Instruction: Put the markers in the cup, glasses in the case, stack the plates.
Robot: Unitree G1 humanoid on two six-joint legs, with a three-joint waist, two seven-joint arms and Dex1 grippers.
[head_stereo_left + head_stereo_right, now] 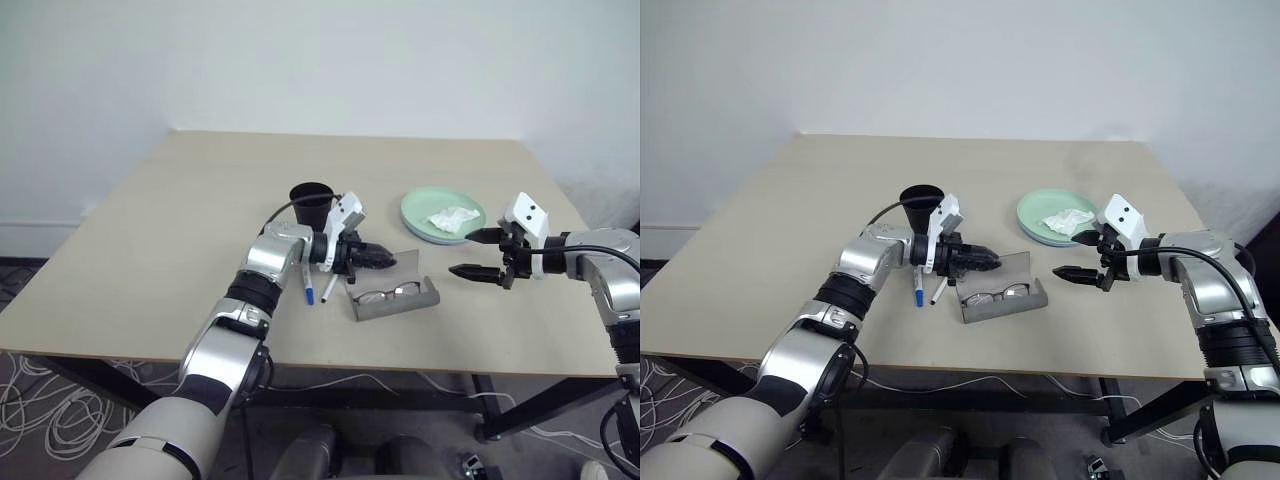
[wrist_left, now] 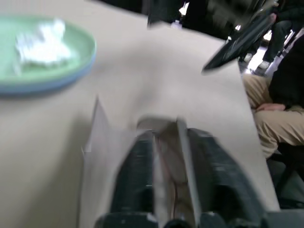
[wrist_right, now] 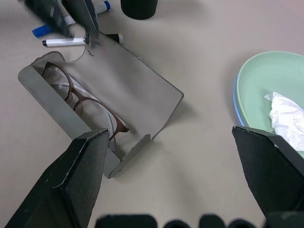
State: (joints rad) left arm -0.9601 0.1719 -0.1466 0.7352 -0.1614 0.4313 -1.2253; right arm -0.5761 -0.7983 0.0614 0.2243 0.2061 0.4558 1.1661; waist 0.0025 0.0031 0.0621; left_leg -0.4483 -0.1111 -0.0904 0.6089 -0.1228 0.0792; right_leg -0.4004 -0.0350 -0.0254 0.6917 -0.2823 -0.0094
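The grey case (image 1: 397,301) lies open near the table's front, and the glasses (image 1: 388,293) rest inside it. Its flap (image 1: 406,262) stands up, with my left gripper (image 1: 388,257) slightly open at the flap's corner. In the left wrist view the glasses show between the fingers (image 2: 137,166). Two markers, blue-capped (image 1: 307,285) and black-capped (image 1: 331,288), lie left of the case. Behind them stands the black cup (image 1: 312,203). The green plate (image 1: 428,206) sits on the blue plate (image 3: 236,102) at the right. My right gripper (image 1: 462,253) hangs open, right of the case.
A crumpled white tissue (image 1: 452,217) lies on the green plate. The table (image 1: 200,230) has bare room at the left and back. A seated person (image 2: 278,99) is beyond the table's right side. Cables (image 1: 40,410) lie on the floor at the left.
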